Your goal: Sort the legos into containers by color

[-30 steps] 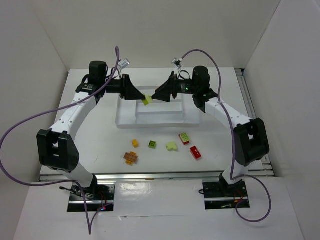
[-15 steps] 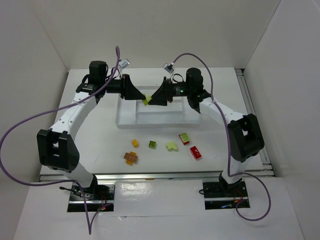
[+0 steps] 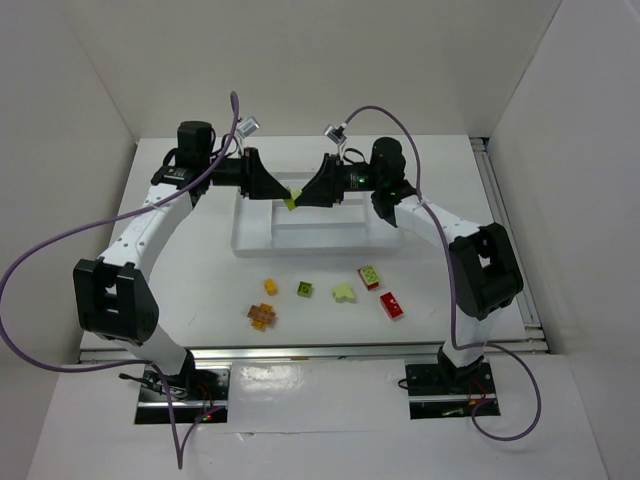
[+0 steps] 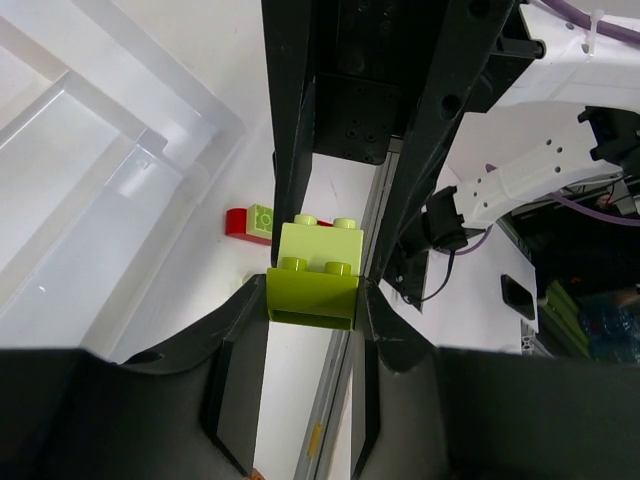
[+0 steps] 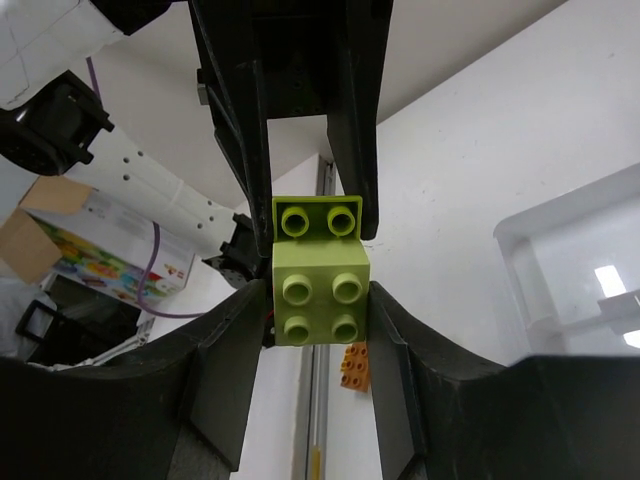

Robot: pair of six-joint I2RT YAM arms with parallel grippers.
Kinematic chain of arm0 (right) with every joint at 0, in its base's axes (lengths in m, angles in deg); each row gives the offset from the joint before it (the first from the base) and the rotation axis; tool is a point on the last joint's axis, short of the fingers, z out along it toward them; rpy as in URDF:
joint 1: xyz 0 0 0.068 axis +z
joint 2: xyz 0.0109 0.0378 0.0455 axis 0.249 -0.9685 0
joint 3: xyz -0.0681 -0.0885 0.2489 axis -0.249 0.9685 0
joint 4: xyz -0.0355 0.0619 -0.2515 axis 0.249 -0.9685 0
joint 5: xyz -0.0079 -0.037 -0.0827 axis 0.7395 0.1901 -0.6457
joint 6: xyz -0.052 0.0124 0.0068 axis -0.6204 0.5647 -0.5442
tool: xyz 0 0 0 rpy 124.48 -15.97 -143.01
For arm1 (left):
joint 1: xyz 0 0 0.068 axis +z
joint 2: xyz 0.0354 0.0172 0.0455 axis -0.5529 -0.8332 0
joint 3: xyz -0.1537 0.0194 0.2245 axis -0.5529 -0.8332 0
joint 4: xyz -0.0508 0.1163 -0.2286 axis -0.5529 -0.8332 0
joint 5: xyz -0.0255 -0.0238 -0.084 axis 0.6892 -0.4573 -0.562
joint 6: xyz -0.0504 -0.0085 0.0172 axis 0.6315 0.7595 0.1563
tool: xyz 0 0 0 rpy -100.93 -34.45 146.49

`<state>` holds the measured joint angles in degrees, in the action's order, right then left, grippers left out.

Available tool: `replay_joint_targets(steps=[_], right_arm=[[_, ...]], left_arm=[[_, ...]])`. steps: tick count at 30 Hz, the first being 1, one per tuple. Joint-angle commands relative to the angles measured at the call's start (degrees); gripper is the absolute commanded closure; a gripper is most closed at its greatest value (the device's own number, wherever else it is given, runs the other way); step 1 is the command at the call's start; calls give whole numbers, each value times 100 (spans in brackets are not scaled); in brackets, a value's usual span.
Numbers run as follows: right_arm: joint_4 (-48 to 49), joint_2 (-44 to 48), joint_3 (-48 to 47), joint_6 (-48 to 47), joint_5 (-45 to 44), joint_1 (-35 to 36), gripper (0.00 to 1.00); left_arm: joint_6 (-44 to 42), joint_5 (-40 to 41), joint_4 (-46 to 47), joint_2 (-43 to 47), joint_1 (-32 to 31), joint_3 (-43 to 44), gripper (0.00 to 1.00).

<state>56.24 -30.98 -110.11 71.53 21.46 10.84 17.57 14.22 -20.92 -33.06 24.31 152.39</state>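
White laminate table (image 3: 200,270) carries the whole job. The divided white tray (image 3: 320,250) sits at its middle rear, and both arms meet above the tray's left half.

Left arm (image 3: 150,215): position unchanged over the last second. The left gripper (image 3: 286,196) is pressed together on the lime-green brick stack (image 4: 312,290), which the wrist views show as two joined bricks of different greens, held in the air over the tray and not resting in any compartment.

Right arm (image 3: 440,225): this is the change. It has swung inward from the right, and the right gripper (image 3: 300,199), spread wide a second ago, has drawn in around the free end of the same stack. In its own wrist view, its fingers (image 5: 240,340) are around the four-stud brick but still part open, so it is judged not to be pinching it yet.

Assessment: with each gripper at one end, the likely step is pulling the stack apart or handing it across. The grip on the right is not yet closed, so a slip is possible.

Outstanding pieces, all on the table in front of the tray:
- orange cluster (image 3: 261,316)
- red brick (image 3: 392,305)
- red brick with a green top (image 3: 369,277)
- pale green brick (image 3: 344,293)
- dark green brick (image 3: 304,290)
- small orange brick (image 3: 270,286)

The task is judged to be at an early stage.
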Motion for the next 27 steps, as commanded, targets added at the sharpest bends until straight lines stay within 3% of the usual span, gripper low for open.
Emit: replay_joint_targets(steps=[1,4,10,13,14,19,24,27], right_arm=[[546,70,-11,124,124,32,49],[546,70,-11,124,71,32,43],[678,70,94,255,71,32,63],[757,70,95,308,19,-21,81],[757,70,95,308,18,-21,83],[634,509,577,412,-894,-380,97],[1144,861,1342,835,-1465,-899,100],[427,1142,1413,450,-1904,-952,100]], left_arm=[[-244,-183,113,89,-15,205,100],[-244,-130,61,89,-15,205,100],[-297,-130,61,89,-15,205,100],[-297,-130,61,89,-15,205,100],[-297,-130,61,89,-15,205,100],[-403,-16,-54,89,-15,205,100],[-350,46,-54,-34,-15,205,100],[-236,300,-54,-87,37,205,100]])
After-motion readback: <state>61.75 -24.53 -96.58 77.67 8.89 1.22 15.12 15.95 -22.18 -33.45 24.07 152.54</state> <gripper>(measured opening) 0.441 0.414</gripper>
